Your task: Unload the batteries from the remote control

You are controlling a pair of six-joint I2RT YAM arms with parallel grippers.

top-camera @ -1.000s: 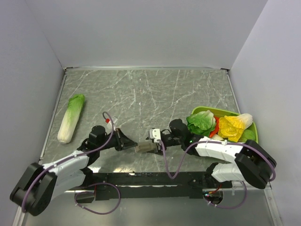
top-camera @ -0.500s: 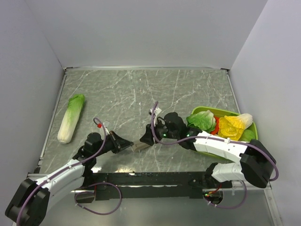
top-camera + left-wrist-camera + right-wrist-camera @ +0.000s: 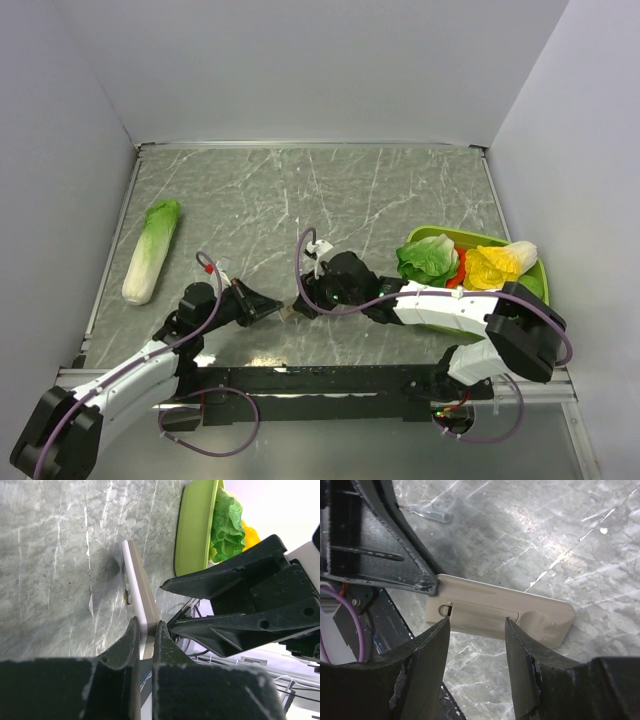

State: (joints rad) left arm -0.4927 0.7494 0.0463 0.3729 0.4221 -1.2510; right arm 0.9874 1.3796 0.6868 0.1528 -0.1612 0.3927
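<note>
The remote control lies with its grey-tan back up, and a closed cover sits over its oblong recess. The batteries are hidden. My left gripper is shut on one end of the remote, which shows edge-on in the left wrist view. From above, that gripper holds the remote low over the table near the front edge. My right gripper hovers open just above the cover, one fingertip by the latch notch at the cover's end. It meets the remote from the right.
A long pale-green cabbage lies at the left. A green tray holding lettuce and a yellow vegetable stands at the right, its rim well away from the remote. A small clear tube hangs on my left gripper.
My right gripper has swung left and come over the remote, its jaws narrower than before. The left arm has drawn back a little to the left, still holding the remote.
</note>
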